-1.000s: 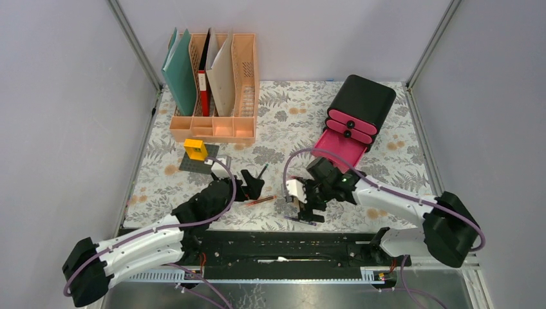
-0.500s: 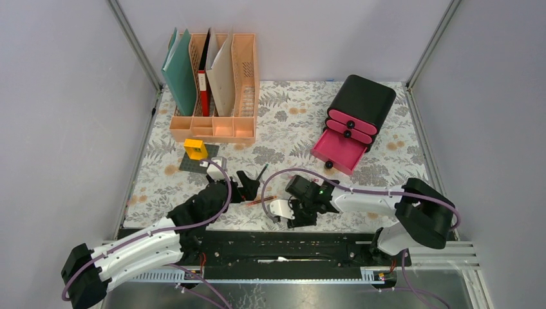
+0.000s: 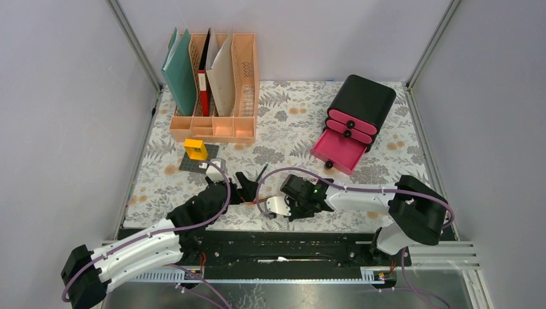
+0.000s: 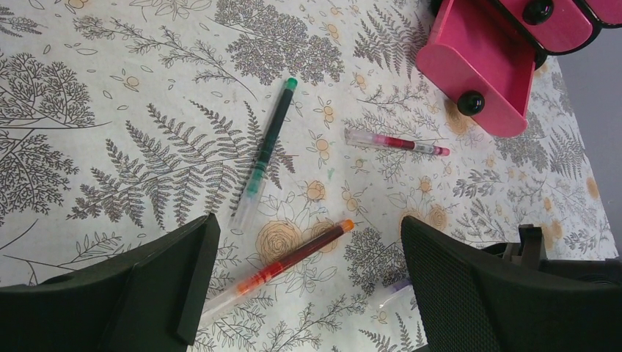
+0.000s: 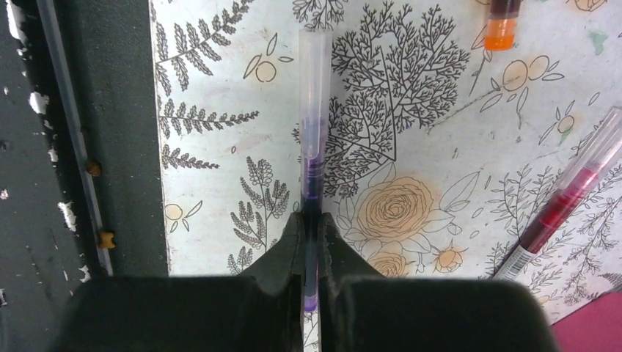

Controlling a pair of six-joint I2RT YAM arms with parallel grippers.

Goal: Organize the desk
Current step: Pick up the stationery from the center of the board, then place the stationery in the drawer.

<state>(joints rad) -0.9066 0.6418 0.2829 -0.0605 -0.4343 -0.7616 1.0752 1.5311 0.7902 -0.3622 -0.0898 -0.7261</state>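
Note:
The desk (image 3: 290,122) is covered in white fern-and-flower cloth. Near its front edge, my right gripper (image 5: 311,220) is shut on a purple pen (image 5: 312,147). The pen lies flat along that edge, its clear end sticking out past the fingertips. In the top view the right gripper (image 3: 288,209) sits low at front centre. My left gripper (image 4: 308,249) hangs open just left of it, above an orange pen (image 4: 293,257) that lies between its fingers untouched. Further out lie a green pen (image 4: 265,147) and a pink pen (image 4: 396,141).
A black-and-pink drawer box (image 3: 360,106) stands at the back right with its bottom drawer (image 3: 340,149) pulled open. A peach file rack (image 3: 216,122) with folders stands at the back left. In front of it, a yellow block (image 3: 196,149) sits on a dark plate (image 3: 193,164).
My right gripper has moved down and shut on the purple pen. The left gripper has stayed open and barely moved.

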